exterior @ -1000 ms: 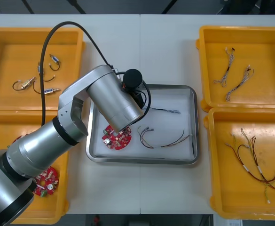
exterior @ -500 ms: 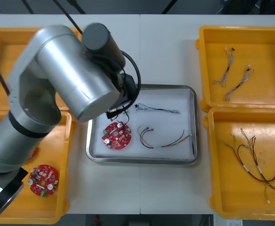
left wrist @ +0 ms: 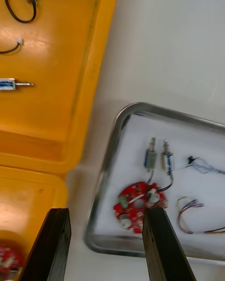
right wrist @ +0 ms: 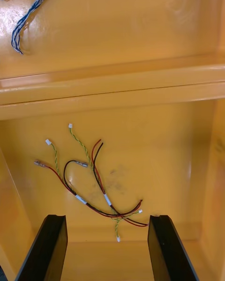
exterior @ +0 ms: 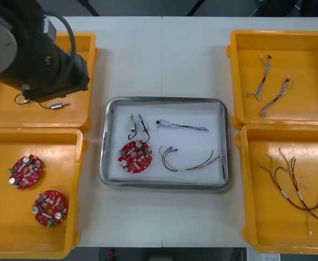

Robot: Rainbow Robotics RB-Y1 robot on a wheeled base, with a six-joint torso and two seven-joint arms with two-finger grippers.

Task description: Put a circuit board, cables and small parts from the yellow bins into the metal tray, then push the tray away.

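The left gripper (left wrist: 107,215) is pulling back toward the desk's far-left corner, jaws released and empty. Two small metal parts (exterior: 136,124) are now lying in the metal tray (exterior: 164,185), just beyond the circuit board (exterior: 135,156). Loading is looking nearly done. Their long axes are running near-to-far, pins toward the far edge. The right gripper (right wrist: 107,218) is waiting, jaws apart.

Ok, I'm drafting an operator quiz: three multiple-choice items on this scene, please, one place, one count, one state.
1. The side-by-side pair of small metal parts lies: A) in the shiny metal tray beside the round red circuit board B) on bare table C) in a right-hand bin
2. How many red boards lie in the near-left yellow bin? A) one B) two C) four
3. The right gripper has its black fingers: A) shut on a cable B) shut together C) open, apart
Answers: A, they lie by the board; B, two show; C, they stand apart above red and yellow cables.
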